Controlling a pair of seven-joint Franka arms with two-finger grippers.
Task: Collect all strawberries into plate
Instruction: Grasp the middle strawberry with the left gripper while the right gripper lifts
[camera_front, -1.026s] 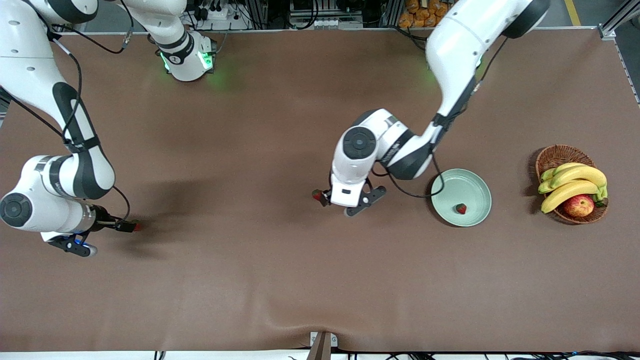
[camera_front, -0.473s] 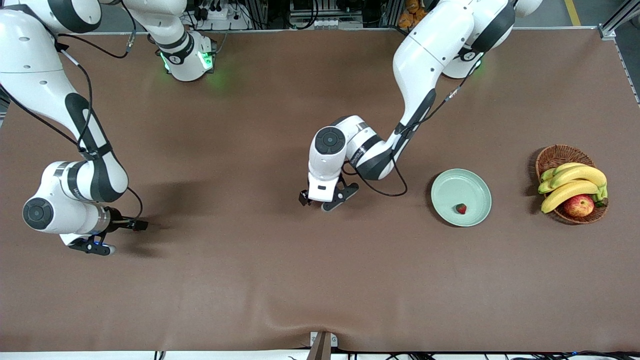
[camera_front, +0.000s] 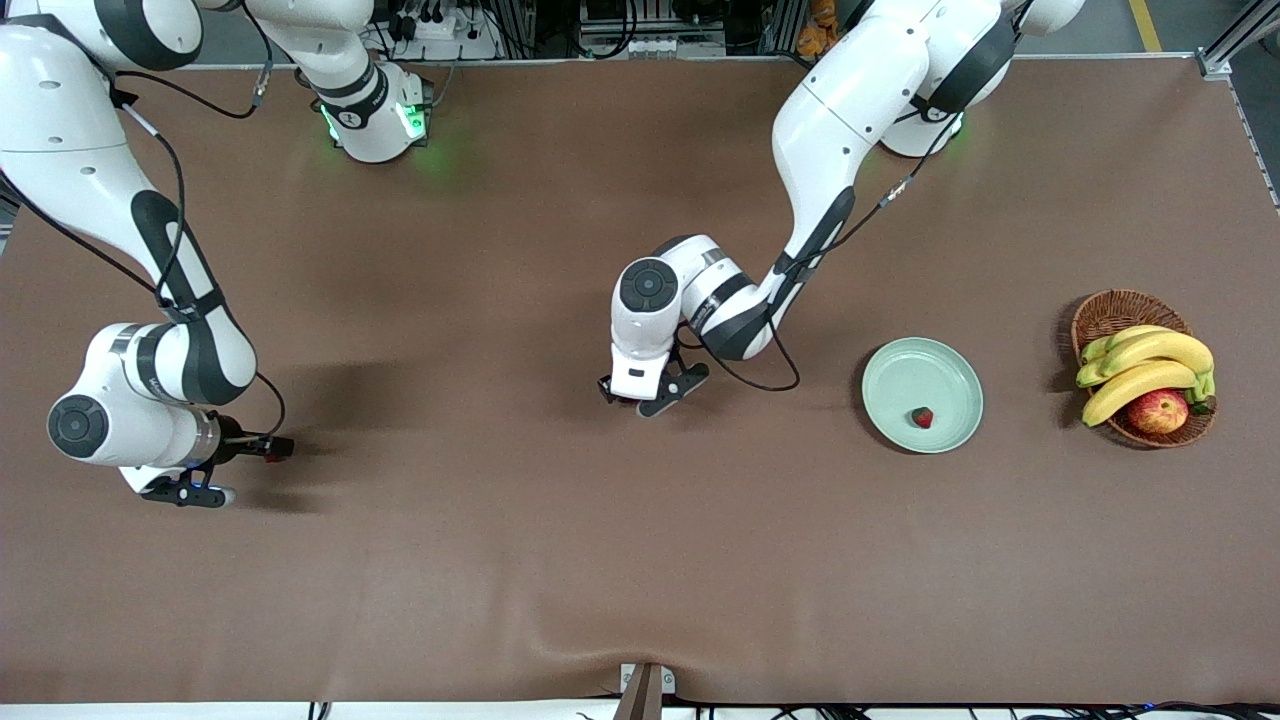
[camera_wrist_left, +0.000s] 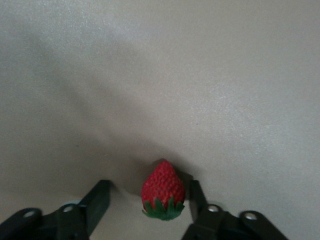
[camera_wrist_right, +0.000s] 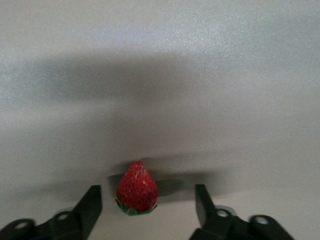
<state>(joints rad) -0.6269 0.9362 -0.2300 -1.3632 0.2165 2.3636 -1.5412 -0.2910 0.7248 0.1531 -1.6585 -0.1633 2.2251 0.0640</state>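
a: where's my right tool (camera_front: 268, 449)?

b: low at the table (camera_front: 560, 560) by the right arm's end, fingers apart, a strawberry (camera_wrist_right: 137, 188) sitting between them nearer one finger, nothing gripped.

a: and my left tool (camera_front: 622, 392)?

b: down near the table's middle, farther from the front camera. also part open, another strawberry (camera_wrist_left: 163, 189) between the fingers, looking close against one finger (camera_wrist_left: 196, 200); whether it's touching i can't tell.

a: how will they handle?

b: i'd judge them very light, small, tapered and bumpy. the cone shape could squirt out of a pinch near the tip, so i'd take each across its widest part just above the green cap, gently.

a: and the plate (camera_front: 897, 375)?

b: pale green, toward the left arm's end, beside the wicker basket (camera_front: 1110, 312) of bananas (camera_front: 1150, 365) and an apple (camera_front: 1157, 410). one strawberry (camera_front: 922, 417) already lies in it.
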